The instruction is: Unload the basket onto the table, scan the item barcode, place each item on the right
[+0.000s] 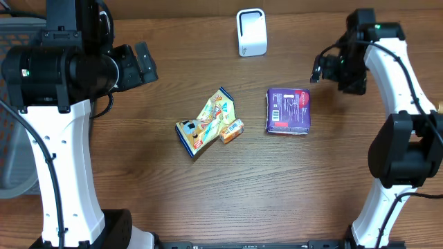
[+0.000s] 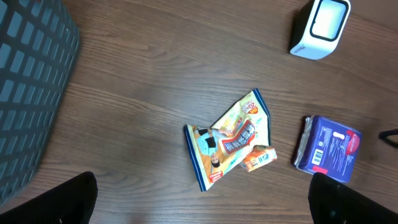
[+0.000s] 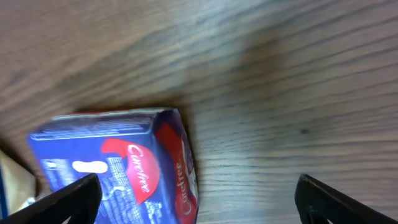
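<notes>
A purple Carefree pack (image 1: 288, 111) lies flat on the wooden table right of centre, its white barcode label facing up. It also shows in the left wrist view (image 2: 328, 149) and close up in the right wrist view (image 3: 118, 162). The white scanner (image 1: 251, 32) stands at the back centre (image 2: 320, 26). My right gripper (image 1: 320, 69) hangs open just up and right of the pack, holding nothing (image 3: 199, 198). Well left of the items, my left gripper (image 1: 142, 63) is open and empty too (image 2: 202, 205).
A yellow and blue snack bag (image 1: 206, 123) and a small orange packet (image 1: 232, 131) lie together at the table's centre. A grey mesh basket (image 1: 14, 104) stands at the left edge.
</notes>
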